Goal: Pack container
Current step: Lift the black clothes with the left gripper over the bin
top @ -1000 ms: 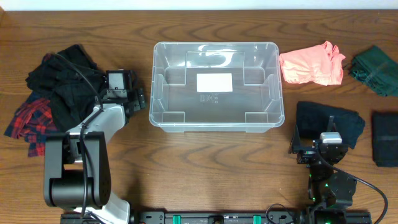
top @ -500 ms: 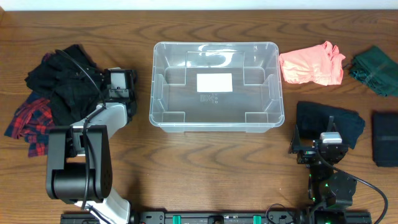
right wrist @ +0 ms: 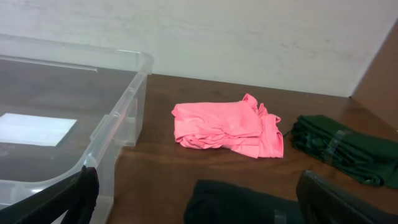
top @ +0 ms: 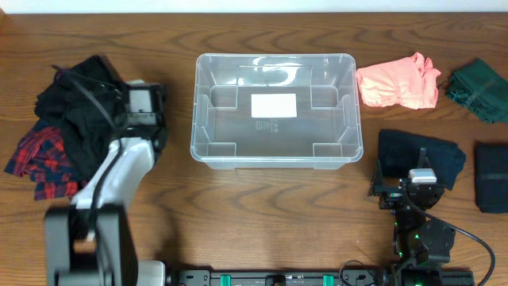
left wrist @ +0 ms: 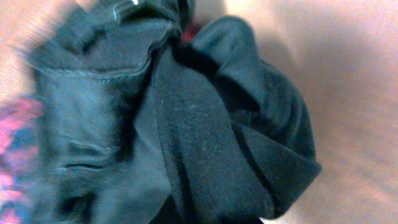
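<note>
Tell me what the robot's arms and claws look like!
The left arm has a smooth white-grey middle part, black joints and thin black cables running along it. The right arm is all black, with tiny green lights near its base and a black cable curving off to the side. The right claw has two flat black fingers.

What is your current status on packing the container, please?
Left gripper at black clothing pile, closed on black cloth. Right gripper open, beside dark garment. Container empty, opening unobstructed.
</note>
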Controlling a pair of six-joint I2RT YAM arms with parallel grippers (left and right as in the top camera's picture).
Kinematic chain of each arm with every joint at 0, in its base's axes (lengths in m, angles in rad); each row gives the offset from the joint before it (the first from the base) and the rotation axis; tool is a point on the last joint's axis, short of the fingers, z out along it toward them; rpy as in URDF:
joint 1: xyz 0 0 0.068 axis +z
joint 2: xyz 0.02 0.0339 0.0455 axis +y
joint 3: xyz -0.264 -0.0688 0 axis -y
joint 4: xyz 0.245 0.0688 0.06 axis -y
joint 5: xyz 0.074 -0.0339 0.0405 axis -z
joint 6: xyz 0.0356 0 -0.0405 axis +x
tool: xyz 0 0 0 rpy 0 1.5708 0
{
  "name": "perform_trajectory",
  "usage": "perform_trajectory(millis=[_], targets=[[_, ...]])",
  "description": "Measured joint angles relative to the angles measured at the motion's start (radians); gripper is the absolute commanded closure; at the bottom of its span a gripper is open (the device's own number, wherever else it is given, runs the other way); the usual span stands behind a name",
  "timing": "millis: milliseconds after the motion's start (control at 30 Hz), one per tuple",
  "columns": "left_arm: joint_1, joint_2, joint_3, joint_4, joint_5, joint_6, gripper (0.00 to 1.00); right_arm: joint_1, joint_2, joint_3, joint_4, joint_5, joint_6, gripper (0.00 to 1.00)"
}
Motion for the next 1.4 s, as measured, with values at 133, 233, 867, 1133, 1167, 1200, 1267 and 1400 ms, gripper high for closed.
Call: perform_trajectory(millis=[133, 233, 867, 1133, 1167, 1200, 1267, 1400], targets=[[0.006, -0.177, 0.017, -0.013, -0.002, -0.003, 0.94, 0.000, 0.000, 0.000, 0.000, 0.000, 0.000, 0.01], [0.005, -0.297, 0.020, -0.015, 0.003, 0.002, 0.94, 0.000, 0.000, 0.000, 0.000, 0.000, 0.000, 0.01], [-0.253, -0.718, 0.040, 0.072, 0.252, 0.180, 0.94, 0.000, 0.000, 0.000, 0.000, 0.000, 0.000, 0.01], [-0.405, -0.663, 0.040, 0.116, 0.395, 0.187, 0.94, 0.000, 0.000, 0.000, 0.000, 0.000, 0.000, 0.01], [-0.425, -0.652, 0.040, 0.125, 0.400, 0.187, 0.94, 0.000, 0.000, 0.000, 0.000, 0.000, 0.000, 0.01], [-0.445, -0.641, 0.040, 0.140, 0.403, 0.187, 0.94, 0.000, 0.000, 0.000, 0.000, 0.000, 0.000, 0.01], [-0.484, -0.624, 0.040, 0.170, 0.403, 0.187, 0.94, 0.000, 0.000, 0.000, 0.000, 0.000, 0.000, 0.01], [-0.568, -0.588, 0.040, 0.238, 0.402, 0.187, 0.94, 0.000, 0.000, 0.000, 0.000, 0.000, 0.000, 0.01]])
